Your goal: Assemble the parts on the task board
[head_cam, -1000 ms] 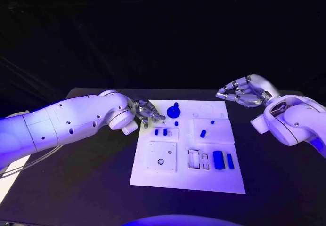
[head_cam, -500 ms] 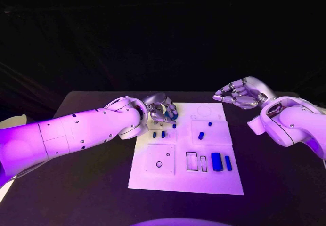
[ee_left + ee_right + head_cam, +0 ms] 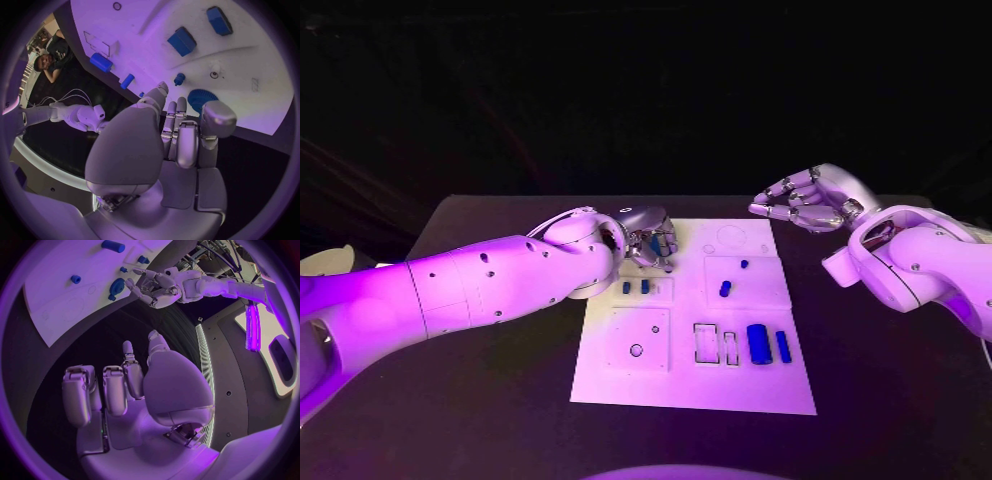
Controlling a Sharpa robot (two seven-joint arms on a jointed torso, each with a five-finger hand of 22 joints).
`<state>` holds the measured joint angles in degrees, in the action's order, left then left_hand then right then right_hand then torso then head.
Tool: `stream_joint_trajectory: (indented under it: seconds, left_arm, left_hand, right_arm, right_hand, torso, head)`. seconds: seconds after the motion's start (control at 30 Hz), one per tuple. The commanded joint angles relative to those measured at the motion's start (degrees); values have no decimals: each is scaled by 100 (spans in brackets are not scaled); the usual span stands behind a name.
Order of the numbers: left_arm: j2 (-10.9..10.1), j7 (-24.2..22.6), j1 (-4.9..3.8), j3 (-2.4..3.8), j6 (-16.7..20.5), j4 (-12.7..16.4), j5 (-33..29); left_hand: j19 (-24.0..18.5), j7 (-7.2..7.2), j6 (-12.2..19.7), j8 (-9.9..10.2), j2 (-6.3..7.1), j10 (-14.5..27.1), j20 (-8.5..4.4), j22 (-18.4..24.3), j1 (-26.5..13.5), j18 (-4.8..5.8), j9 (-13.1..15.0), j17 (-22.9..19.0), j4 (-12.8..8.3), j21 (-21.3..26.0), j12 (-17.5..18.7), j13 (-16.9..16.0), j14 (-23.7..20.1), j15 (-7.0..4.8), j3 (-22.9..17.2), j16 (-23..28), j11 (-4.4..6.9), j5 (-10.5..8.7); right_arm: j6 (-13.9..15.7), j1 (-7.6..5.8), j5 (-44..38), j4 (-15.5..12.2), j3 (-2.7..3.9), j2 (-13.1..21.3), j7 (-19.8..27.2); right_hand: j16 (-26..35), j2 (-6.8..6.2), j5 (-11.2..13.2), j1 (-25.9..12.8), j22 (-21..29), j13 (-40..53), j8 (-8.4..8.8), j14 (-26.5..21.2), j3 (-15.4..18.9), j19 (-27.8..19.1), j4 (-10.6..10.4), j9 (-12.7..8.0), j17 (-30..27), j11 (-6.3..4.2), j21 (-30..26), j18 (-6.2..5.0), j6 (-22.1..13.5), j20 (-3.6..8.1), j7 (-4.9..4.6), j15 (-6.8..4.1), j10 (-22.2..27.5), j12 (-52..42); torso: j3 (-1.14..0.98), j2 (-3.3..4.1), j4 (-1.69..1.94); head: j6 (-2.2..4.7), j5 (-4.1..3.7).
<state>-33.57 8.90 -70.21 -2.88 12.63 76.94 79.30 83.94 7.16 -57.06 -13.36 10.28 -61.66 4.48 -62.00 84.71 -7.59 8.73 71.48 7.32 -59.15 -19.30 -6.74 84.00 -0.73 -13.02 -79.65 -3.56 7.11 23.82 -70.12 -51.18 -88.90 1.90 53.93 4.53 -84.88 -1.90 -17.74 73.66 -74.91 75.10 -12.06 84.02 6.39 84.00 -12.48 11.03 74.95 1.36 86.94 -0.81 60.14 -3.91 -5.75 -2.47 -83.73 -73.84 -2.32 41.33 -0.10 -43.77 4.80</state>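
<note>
Reaching farther over the task board (image 3: 689,385) than half a second ago, the left hand (image 3: 648,240) now hangs above the board's upper left corner, right over the round blue part (image 3: 200,98). From the left wrist camera its fingers (image 3: 177,131) are curled inward and close together, the tips just short of that ribbed round part, and nothing is gripped; whether a fingertip touches the part cannot be told. The right hand (image 3: 808,200) hovers in the upper right of the head frame, beyond the board's far right corner, much where it was, its fingers curled partly inward around nothing.

Outward from the left hand, two small blue parts (image 3: 635,287) stand side by side just below it, left of centre. A blue peg (image 3: 726,289) and a smaller one (image 3: 744,264) sit right of centre. Lower right on the board lie a long blue block (image 3: 759,343) and a thinner blue bar (image 3: 783,346), beside two outlined slots (image 3: 710,342). The board lies in the middle of the dark table (image 3: 473,380).
</note>
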Motion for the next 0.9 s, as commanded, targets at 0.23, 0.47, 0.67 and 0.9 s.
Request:
stream_joint_trajectory:
  seconds: [0.23, 0.47, 0.67, 0.9]
  left_arm:
    - [159, 312, 17, 2, -476, -165, 400]
    - [234, 291, 58, 1, -496, -266, 407]
    - [255, 283, 69, 1, -492, -298, 408]
    - [309, 237, 80, 2, -508, -339, 408]
  left_hand:
    - [114, 1, -148, 116, -31, -119, -40, 74, -14, 99, -78, -50, -5, 81, 188, 139, 272, -64, -160, 6, -8, 27]
    - [115, 1, -212, 167, -20, -169, -42, 93, -44, 96, -119, -71, 0, 110, 285, 208, 271, -62, -227, -3, -11, -9]
    - [119, -3, -257, 195, -35, -227, -45, 89, -26, 95, -141, -77, -16, 110, 329, 240, 272, -67, -295, -13, -3, -7]
    - [127, -16, -359, 259, -73, -358, -57, 78, 11, 96, -188, -91, -65, 110, 443, 291, 271, -81, -504, -36, 13, -8]
  right_arm:
    - [-83, 5, -21, -6, 0, -9, 49]
    - [-88, 6, -29, -7, 0, -14, 41]
    - [-90, 6, -31, -6, 0, -13, 39]
    - [-97, 7, -32, -9, 0, -16, 38]
  right_hand:
    - [6, 65, -22, -13, -913, 576, -12, 425, 48, 231, 1, 13, 653, -30, -28, -69, -38, 48, 4, -39, -9, 10]
    - [7, 67, -23, -11, -914, 578, -13, 425, 48, 232, 1, 14, 651, -30, -28, -69, -39, 47, 4, -39, -10, 6]
    - [7, 67, -23, -11, -914, 578, -13, 425, 48, 232, 1, 14, 651, -30, -28, -69, -39, 47, 4, -39, -10, 6]
    - [7, 67, -23, -11, -914, 578, -13, 425, 48, 232, 1, 14, 651, -30, -28, -69, -39, 47, 4, -39, -10, 6]
  torso:
    - [0, -1, 5]
    - [-2, -2, -1]
    - [-3, -3, 6]
    - [-2, -5, 3]
  head:
    - [-17, -6]
    - [-32, -1]
    - [-42, -4]
    - [-43, -1]
